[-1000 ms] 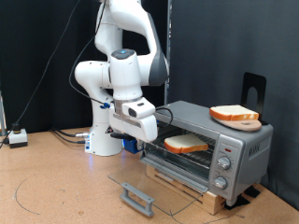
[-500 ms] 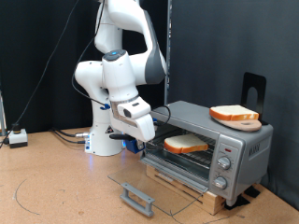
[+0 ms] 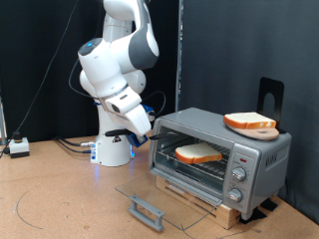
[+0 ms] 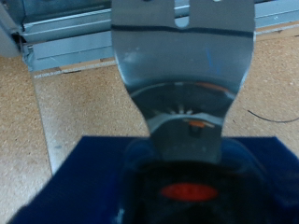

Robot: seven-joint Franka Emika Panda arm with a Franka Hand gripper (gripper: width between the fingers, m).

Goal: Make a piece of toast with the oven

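My gripper [image 3: 150, 131] hangs just off the oven's [image 3: 221, 152] open mouth; it's holding a flat metal tool, though I can't tell how far open it is. The piece of toast [image 3: 198, 153] lies inside on the rack, and the door [image 3: 159, 196] is folded flat.

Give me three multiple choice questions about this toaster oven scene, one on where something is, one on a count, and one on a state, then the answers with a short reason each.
1. Where is the piece of toast?
A. on the oven's rack
B. on the tabletop
C. between the gripper's fingers

2. How many bread slices show in the exterior view?
A. one
B. two
C. four

3. What state is the oven door in?
A. shut
B. folded down open
C. taken off

Answers:
1. A, the slice lies flat inside the open cavity on the rack.
2. B, one sits in the oven and the other slice rests on the round wooden board on top.
3. B, the glass door lies flat in front with its handle outward, and the gripper is off to the exterior view's left.
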